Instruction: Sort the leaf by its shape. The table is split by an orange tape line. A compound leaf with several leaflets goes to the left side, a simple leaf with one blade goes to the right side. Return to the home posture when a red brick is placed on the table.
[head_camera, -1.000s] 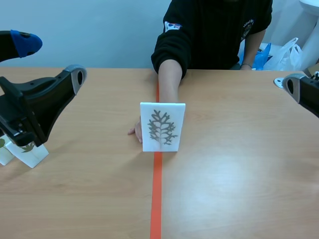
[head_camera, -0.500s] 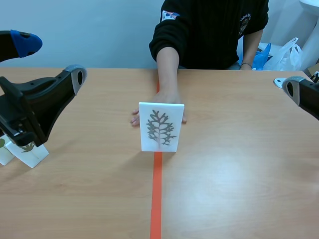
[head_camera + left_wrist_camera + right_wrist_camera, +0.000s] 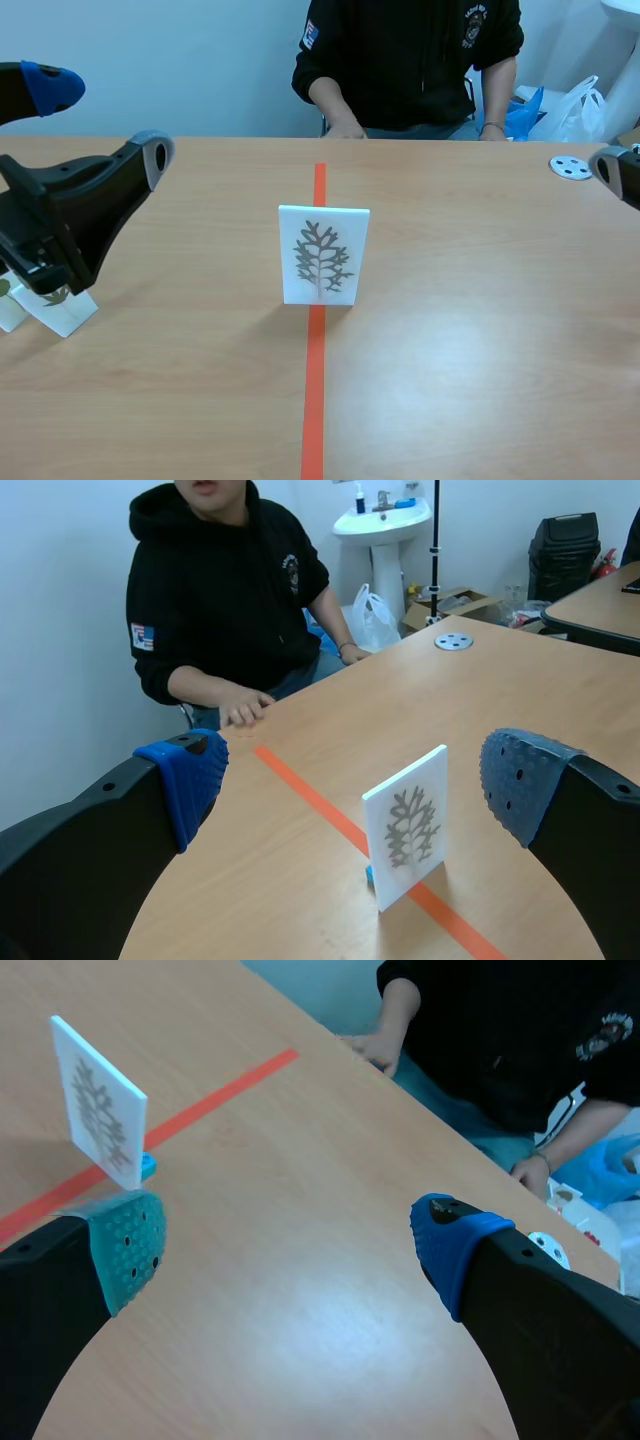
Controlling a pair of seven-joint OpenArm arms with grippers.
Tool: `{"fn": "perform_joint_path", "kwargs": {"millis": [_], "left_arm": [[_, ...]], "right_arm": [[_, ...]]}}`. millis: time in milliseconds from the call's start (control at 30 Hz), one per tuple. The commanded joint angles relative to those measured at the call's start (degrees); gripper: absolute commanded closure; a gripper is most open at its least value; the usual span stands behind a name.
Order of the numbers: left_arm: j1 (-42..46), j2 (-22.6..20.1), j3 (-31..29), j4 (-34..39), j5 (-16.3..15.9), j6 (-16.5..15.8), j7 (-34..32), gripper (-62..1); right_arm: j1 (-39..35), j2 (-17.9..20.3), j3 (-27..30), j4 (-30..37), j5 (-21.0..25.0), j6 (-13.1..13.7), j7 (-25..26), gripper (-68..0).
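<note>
A white card [image 3: 323, 255] printed with a grey leaf of many lobes stands upright on the orange tape line [image 3: 314, 400] at the table's middle. It rests in a small blue holder [image 3: 148, 1167]. My left gripper [image 3: 352, 770] hangs open, raised over the left side, with the card [image 3: 405, 825] ahead of it and nothing between its fingers. My right gripper [image 3: 288, 1243] is open too, off to the right, and the card [image 3: 98, 1102] stands beside its left finger. In the scene view only the right arm's edge [image 3: 620, 175] shows.
Two white leaf cards [image 3: 55, 305] stand at the left edge, partly behind my left arm. A person [image 3: 410, 60] sits across the table with a hand [image 3: 345, 128] at its far edge. A white round disc [image 3: 571, 167] lies at the far right.
The person's hand let go of the card and drew back to the far edge. The card stays upright on the line. My left arm has not moved.
</note>
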Motion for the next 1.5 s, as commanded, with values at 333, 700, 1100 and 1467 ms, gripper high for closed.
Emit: {"fn": "perform_joint_path", "kwargs": {"millis": [333, 700, 1100, 1467], "left_arm": [[0.00, 2.80, -1.46, 1.20, 2.36, -0.07, -1.01, -54.2], [0.02, 3.17, -3.87, 1.20, 2.36, -0.07, -0.98, -54.2], [0.04, 3.17, -4.57, 1.14, 2.36, -0.07, -0.76, -54.2], [0.52, 3.17, -6.08, 1.14, 2.36, -0.07, -0.74, -54.2]], "right_arm": [[19.12, 8.07, -19.71, -19.80, 0.55, 0.37, 4.15, -50.0], [35.54, 8.81, -40.89, -32.87, 0.11, 0.37, 6.82, -50.0], [49.68, 3.82, -61.61, -44.24, -1.20, 0.37, 9.77, -50.0], [56.22, -3.78, -69.88, -52.26, -7.28, -0.96, 13.46, -50.0]]}}
